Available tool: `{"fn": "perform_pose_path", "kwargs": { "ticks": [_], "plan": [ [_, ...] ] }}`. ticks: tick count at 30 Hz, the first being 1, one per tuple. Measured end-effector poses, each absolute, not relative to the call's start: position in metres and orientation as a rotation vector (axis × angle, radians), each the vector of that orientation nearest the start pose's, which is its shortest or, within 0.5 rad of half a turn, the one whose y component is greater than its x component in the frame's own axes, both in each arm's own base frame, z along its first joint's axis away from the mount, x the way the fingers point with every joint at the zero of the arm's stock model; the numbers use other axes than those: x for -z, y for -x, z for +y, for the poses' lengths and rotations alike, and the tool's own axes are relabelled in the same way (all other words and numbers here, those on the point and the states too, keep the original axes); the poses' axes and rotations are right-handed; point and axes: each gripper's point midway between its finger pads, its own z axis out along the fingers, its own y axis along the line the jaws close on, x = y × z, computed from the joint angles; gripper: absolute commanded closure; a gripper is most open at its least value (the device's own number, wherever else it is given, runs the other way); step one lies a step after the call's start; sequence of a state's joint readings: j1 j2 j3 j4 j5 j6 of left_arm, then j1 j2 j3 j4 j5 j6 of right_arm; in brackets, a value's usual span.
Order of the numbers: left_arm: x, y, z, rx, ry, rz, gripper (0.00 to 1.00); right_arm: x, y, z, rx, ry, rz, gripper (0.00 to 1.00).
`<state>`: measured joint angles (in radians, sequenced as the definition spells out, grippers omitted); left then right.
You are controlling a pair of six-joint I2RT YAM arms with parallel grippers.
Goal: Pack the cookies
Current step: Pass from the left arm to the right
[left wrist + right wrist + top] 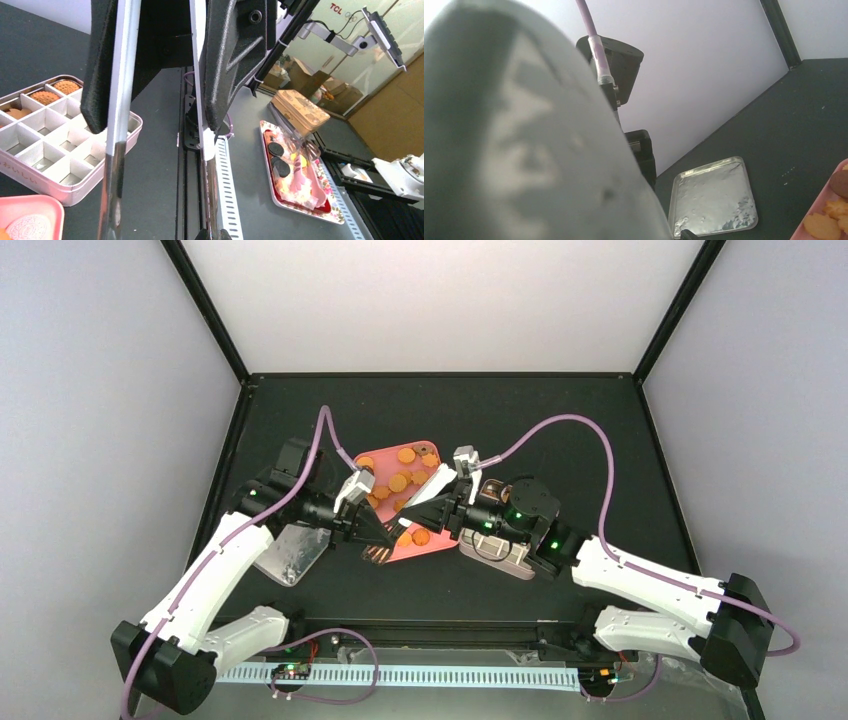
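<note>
Several orange cookies [404, 483] lie on a pink tray [432, 546] at the table's middle. My left gripper [376, 531] hangs over the tray's near left edge, shut on long metal tongs [116, 165]. In the left wrist view the tongs' two arms run down along the inner faces of the black fingers [235, 60]. My right gripper [437, 492] sits over the tray's right side. In the right wrist view one blurred grey shape [524, 140] fills the left half of the picture, so its jaws do not show. Cookies rest in the far cells of a pink divided tin [75, 187].
The divided tin [505, 558] lies partly under the right arm, right of the tray. Its silver lid [292, 552] [714, 197] lies left of the tray beside the left arm. A patterned tray [327, 212] with dark discs sits beyond the table's near edge.
</note>
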<state>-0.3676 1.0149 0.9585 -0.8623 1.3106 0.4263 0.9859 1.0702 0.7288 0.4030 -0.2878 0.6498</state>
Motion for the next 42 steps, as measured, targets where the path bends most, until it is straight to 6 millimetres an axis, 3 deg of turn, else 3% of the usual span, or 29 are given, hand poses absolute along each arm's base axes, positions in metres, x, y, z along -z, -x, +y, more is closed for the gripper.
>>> {"fn": "perform_pose_path", "kwargs": {
  "ticks": [3,7,12,22,35,42],
  "plan": [
    [-0.288,-0.129,-0.227,1.509,-1.273,1.667,0.98,-0.333,-0.171,0.346,-1.479,0.538,1.638,0.56],
    [-0.287,-0.127,-0.226,1.512,-1.283,1.657,0.98,-0.332,-0.172,0.346,-1.48,0.532,1.643,0.36],
    [-0.288,-0.124,-0.226,1.521,-1.29,1.648,0.98,-0.334,-0.174,0.347,-1.489,0.519,1.634,0.33],
    [-0.289,-0.121,-0.225,1.544,-1.29,1.641,0.98,-0.347,-0.171,0.352,-1.53,0.539,1.591,0.5],
    [-0.287,-0.117,-0.222,1.54,-1.282,1.678,0.96,-0.345,-0.162,0.357,-1.554,0.618,1.6,0.71],
    [-0.278,-0.139,-0.221,1.35,-1.276,1.743,0.66,-0.333,-0.168,0.347,-1.456,0.591,1.67,0.71]
  ]
}}
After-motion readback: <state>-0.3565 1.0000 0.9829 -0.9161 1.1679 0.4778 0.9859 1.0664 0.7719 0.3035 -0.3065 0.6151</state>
